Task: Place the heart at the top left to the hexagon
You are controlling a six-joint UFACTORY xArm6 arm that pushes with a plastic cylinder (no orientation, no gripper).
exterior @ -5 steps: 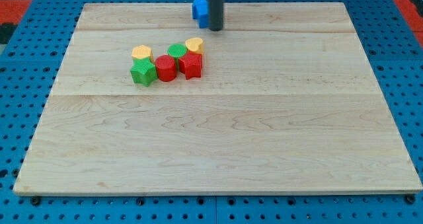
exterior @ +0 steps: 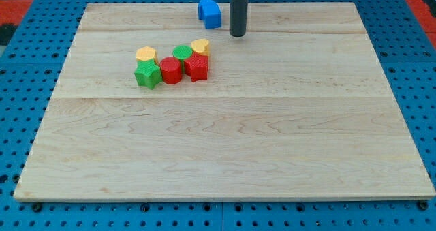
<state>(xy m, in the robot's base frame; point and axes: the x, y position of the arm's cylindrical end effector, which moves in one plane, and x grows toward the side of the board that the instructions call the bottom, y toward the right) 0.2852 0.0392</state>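
Observation:
A yellow heart (exterior: 200, 46) sits at the right end of a cluster of blocks on the wooden board (exterior: 225, 149). A yellow hexagon (exterior: 146, 54) is at the cluster's left end. Between them are a green star (exterior: 147, 74), a red cylinder (exterior: 170, 70), a green block (exterior: 182, 52) and a red star (exterior: 197, 67). My tip (exterior: 237, 35) is up and to the right of the heart, apart from it, and right of a blue block (exterior: 210, 11).
The blue block lies near the board's top edge. A blue pegboard surface (exterior: 20, 88) surrounds the board on all sides.
My tip has moved to the right and slightly down, away from the blue block. The blocks have not moved.

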